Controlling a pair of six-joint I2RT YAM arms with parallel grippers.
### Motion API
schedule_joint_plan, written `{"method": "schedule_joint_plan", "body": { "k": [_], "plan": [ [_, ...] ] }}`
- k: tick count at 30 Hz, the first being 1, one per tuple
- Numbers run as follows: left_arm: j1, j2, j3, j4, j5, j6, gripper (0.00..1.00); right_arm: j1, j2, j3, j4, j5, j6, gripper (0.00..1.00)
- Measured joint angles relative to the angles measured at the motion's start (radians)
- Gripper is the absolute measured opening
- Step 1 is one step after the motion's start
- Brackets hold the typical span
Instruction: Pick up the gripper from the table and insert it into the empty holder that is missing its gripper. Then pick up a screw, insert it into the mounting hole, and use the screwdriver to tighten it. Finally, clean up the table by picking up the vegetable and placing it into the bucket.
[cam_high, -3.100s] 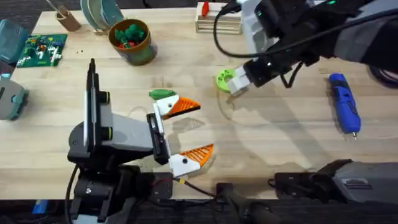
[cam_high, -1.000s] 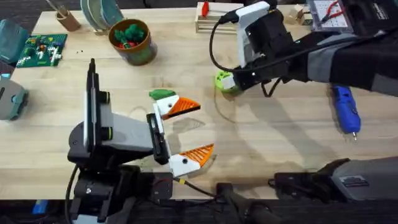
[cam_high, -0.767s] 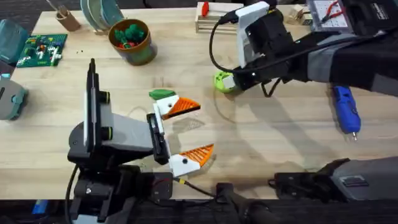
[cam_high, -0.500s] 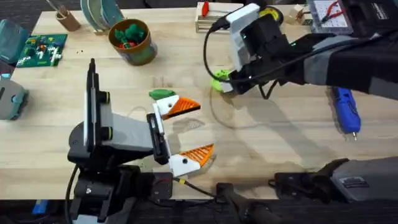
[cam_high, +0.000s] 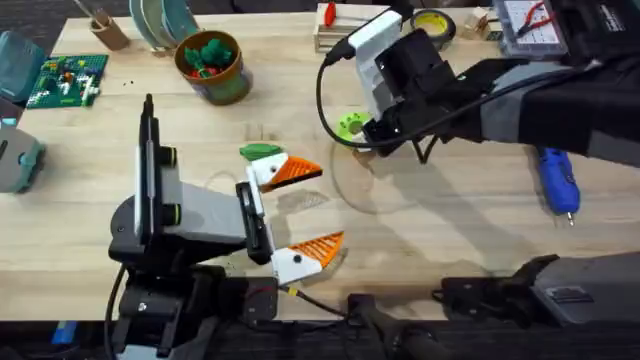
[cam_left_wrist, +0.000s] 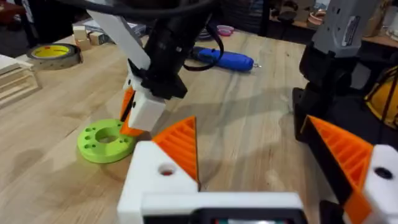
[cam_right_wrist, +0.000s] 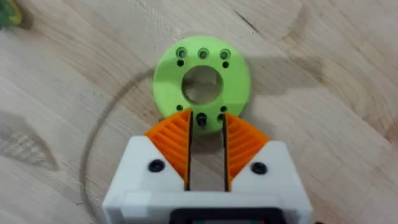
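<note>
My left gripper (cam_high: 330, 207) stands open near the table's front. Each of its white holder blocks (cam_high: 262, 172) carries an orange ribbed gripper pad (cam_high: 300, 170); the left wrist view shows both pads (cam_left_wrist: 180, 146) seated, only one block with a small open hole. The dark-green vegetable (cam_high: 262, 151) lies beside the farther pad. My right gripper (cam_high: 362, 140) hangs tilted over the lime-green disc (cam_right_wrist: 202, 84), open by a narrow gap, its tips at the disc's rim (cam_right_wrist: 202, 118). The blue screwdriver (cam_high: 555, 180) lies at the right. The bucket (cam_high: 232, 80) stands at the back left.
At the back edge are a wooden rack (cam_high: 350, 35), a yellow tape roll (cam_high: 430, 22), a tan cup with sticks (cam_high: 105, 30) and plates (cam_high: 160, 20). A green circuit board (cam_high: 65, 80) and a grey device (cam_high: 15, 155) lie at the left.
My right arm has swung left and nearer the front, carrying its gripper across to the disc's near rim; the disc has shifted slightly left. The left arm has not moved.
</note>
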Motion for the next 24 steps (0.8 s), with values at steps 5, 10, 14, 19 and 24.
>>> {"method": "schedule_joint_plan", "body": {
  "k": [5, 10, 14, 19, 24],
  "plan": [
    [0.0, 0.0, 0.0, 0.0, 0.0, 0.0, 0.993, 0.0, 0.0, 0.0, 0.0, -0.001, 0.0, 0.274],
    [0.0, 0.0, 0.0, 0.0, 0.0, 0.0, 0.993, 0.0, 0.0, 0.0, 0.0, -0.002, 0.0, 0.269],
    [0.0, 0.0, 0.0, 0.0, 0.0, 0.0, 0.993, 0.0, 0.0, 0.0, 0.0, -0.017, 0.0, 0.269],
    [0.0, 0.0, 0.0, 0.0, 0.0, 0.0, 0.992, 0.0, 0.001, 0.0, 0.0, -0.022, 0.0, 0.266],
    [0.0, 0.0, 0.0, 0.0, 0.0, 0.0, 0.993, 0.0, 0.009, 0.0, 0.008, -0.021, -0.001, 0.22]
  ]
}}
